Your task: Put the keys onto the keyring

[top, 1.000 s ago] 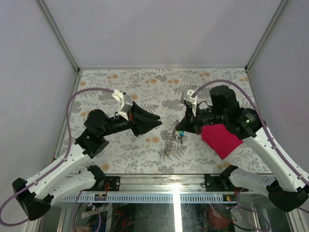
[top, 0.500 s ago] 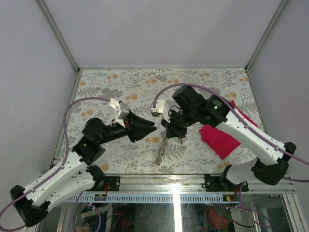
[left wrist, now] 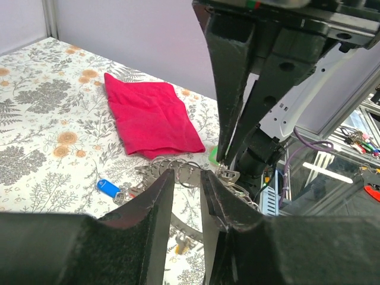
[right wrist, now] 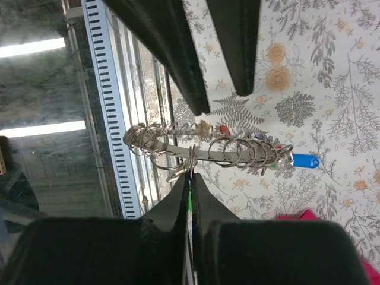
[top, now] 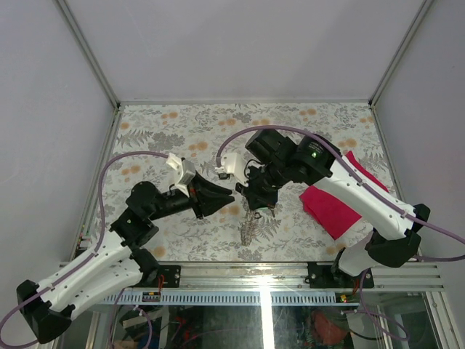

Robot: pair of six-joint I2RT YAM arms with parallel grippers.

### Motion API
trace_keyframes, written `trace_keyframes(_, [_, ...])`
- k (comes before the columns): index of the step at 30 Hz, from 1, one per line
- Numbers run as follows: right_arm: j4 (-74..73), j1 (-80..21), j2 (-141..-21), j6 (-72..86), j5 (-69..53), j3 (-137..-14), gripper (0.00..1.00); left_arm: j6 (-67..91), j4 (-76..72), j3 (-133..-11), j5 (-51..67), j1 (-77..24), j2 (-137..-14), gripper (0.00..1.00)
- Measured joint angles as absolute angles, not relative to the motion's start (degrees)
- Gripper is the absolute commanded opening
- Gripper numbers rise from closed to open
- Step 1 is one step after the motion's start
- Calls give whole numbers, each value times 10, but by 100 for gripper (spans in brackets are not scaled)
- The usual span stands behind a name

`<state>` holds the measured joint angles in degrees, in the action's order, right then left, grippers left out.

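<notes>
The keyring (right wrist: 214, 153) hangs from the right gripper (right wrist: 191, 177), just beside the red cloth (left wrist: 151, 116), on the cloth's side toward the left arm. The right jaws are pressed fully together, and a green sliver shows between them. Whether the green key (left wrist: 212, 155) is pinched by its head, or the ring's own wire is pinched, cannot be told. In the right wrist view the ring is seen edge-on, with many small split rings strung along it. The blue key (right wrist: 306, 160) is found at the end of the ring nearest the cloth; whether it dangles or rests on the counter (top: 182, 123) cannot be told.

The left gripper (left wrist: 187, 173) is levelled at the ring from the side away from the cloth. Its jaws are parted by a narrow gap, nothing is held between them, and the ring is seen just beyond the tips.

The step in hand is judged to be a 2nd hold on the ring, so that a key can be worked on. The approach should be made slowly, with the gap centred on 1 bare stretch of rim rather than on the loose split rings, which would likely slip. Any swing of the ring should be allowed to settle first. The right grip should be released only once the left jaws are firmly closed.
</notes>
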<state>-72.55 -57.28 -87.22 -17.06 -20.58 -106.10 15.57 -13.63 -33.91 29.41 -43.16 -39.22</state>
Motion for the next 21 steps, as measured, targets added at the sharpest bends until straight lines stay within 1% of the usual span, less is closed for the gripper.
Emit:
trace_keyframes(8, [-745, -588, -873, -176, -206, -1067, 0, 158, -155, -339, 342, -432, -428, 23])
trace_keyframes(14, [-744, -594, -873, -176, -207, -1069, 0, 162, -177, -339, 402, -432, -463, 27])
trace_keyframes(21, [-746, -595, -873, -176, -207, -1069, 0, 169, -193, -340, 443, -431, -482, 28])
